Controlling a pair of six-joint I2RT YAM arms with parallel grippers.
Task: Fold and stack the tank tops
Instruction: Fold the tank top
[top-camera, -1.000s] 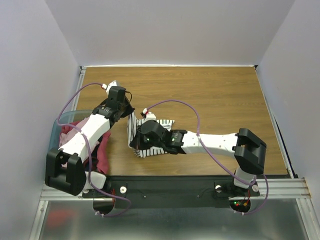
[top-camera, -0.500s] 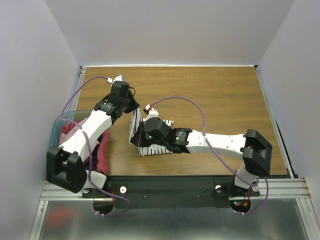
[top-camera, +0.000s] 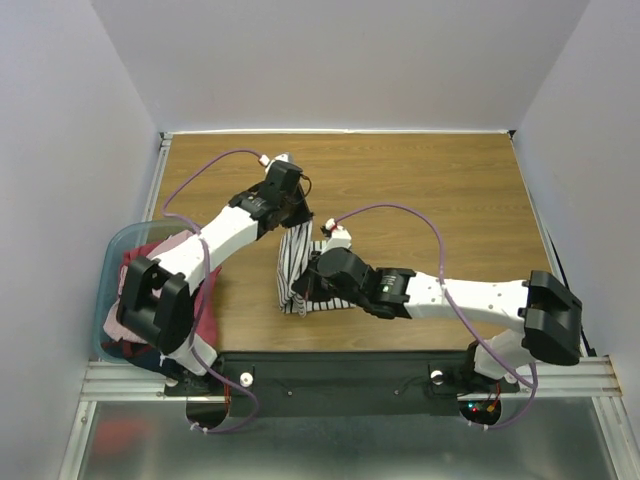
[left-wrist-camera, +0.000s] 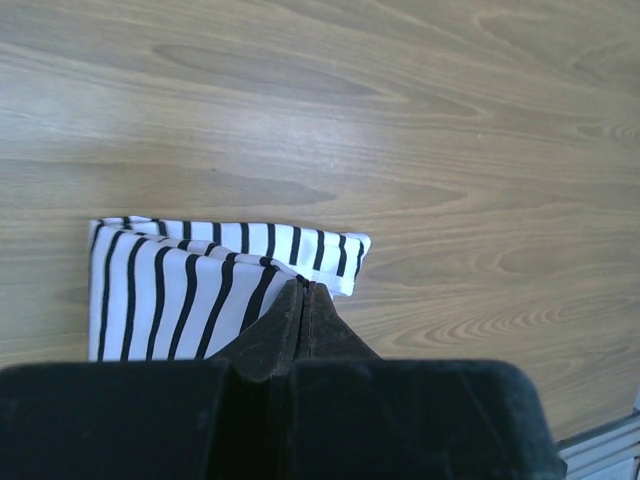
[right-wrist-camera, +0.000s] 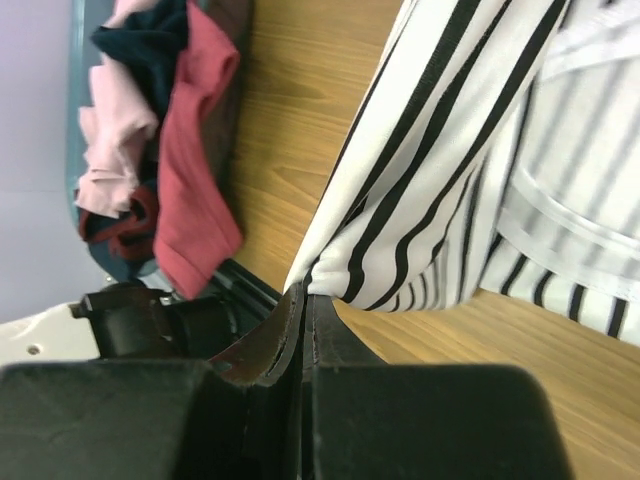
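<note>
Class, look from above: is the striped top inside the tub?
No, the striped top is over the table, apart from the tub.

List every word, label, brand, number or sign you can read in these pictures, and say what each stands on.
There is no readable text in any view. The striped tank top shows only stripes, the heaped clothes and the tub carry no visible print, and the table is plain wood grain.
</note>
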